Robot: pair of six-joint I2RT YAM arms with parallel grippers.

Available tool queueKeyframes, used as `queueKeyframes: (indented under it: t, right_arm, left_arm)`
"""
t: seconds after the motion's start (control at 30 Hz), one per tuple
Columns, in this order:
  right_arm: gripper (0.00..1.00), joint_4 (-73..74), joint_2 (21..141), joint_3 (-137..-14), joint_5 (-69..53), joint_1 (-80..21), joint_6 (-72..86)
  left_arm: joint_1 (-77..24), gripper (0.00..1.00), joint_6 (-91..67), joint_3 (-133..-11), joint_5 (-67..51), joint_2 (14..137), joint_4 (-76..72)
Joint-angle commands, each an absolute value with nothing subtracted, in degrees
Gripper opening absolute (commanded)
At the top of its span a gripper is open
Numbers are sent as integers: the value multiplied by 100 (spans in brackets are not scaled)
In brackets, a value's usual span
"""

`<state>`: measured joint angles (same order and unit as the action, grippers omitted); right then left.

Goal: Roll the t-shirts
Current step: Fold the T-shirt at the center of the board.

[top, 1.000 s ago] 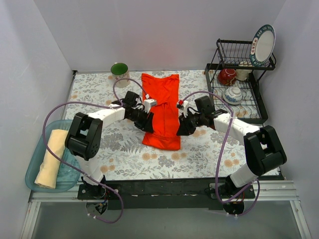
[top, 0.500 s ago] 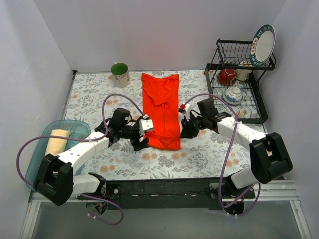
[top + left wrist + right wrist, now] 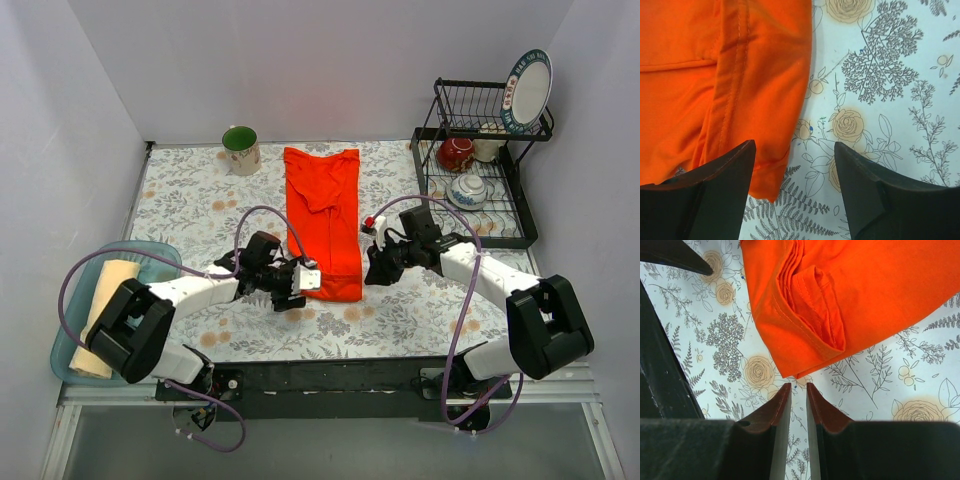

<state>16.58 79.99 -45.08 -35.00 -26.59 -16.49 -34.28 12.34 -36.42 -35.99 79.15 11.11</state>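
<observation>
Item 1, left gripper [image 3: 300,285] [image 3: 792,150]: I am seeing it lying low at the near left corner of the shirt. Its jaws are standing wide apart and gripping nothing. The hem corner is reaching into the gap beside one finger [image 3: 725,185].

Item 2, right gripper [image 3: 372,268] [image 3: 797,385]: it is sitting at the near right corner of the same shirt. Its jaws are showing only a narrow slit, with bare cloth visible through it and nothing held. The shirt's corner is lying just ahead of the tips, and I cannot tell whether they are touching.

Item 3, table with a grey-and-tan floral cloth [image 3: 200,200]: it is carrying everything listed below.

Item 4, bright orange-red fabric t-shirt [image 3: 325,215] [image 3: 715,75] [image 3: 865,290]: it is lying flat mid-table, folded into a long narrow strip running from far to near. Its near end is sitting between the two grippers, and layered folds are showing at the right edge.

Item 5, black wire dish rack [image 3: 527,200]: it is standing at the far right of the table. It is holding a white plate with a patterned rim [image 3: 530,90] upright on top, with a red pot [image 3: 457,153] and a white-and-blue lidded bowl [image 3: 470,188] below.

Item 6, translucent blue plastic tub [image 3: 160,250]: it is sitting at the near left edge.

Item 7, pale cream t-shirt [image 3: 103,315]: it is lying rolled up inside the tub.

Item 8, green-lined mug [image 3: 241,148]: it is standing upright at the far edge, left of the orange shirt.
</observation>
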Motion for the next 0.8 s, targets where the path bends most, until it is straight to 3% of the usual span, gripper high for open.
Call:
queueKeyframes:
  t: [0.0,0.27,0.33,0.43,0.6,0.77]
  right_arm:
    - [27,1521,7910,-4430,-3577,-2619,-1608]
    - [27,1477,8200,-4570,-3568,-2619,-1704]
    - [25,1477,8227,-4562,-3568,-2628,-1810]
    - [24,1328,8086,-4448,-3551,-2715,-2065]
    - [31,801,7508,-4035,-3314,-3381,-2784]
    - [49,256,6839,-3377,-2736,-4235,-3260]
  left_arm:
    - [-3524,61,1713,-3560,-3437,8182,773]
    - [-3718,33,2171,-3358,-2989,8499,642]
    - [-3761,16,2093,-3349,-2892,8517,642]
    - [-3779,3,1865,-3445,-2944,8403,948]
    - [-3771,0,1074,-3893,-3304,8279,2046]
    - [-3762,0,2,-4306,-3901,8375,2364]
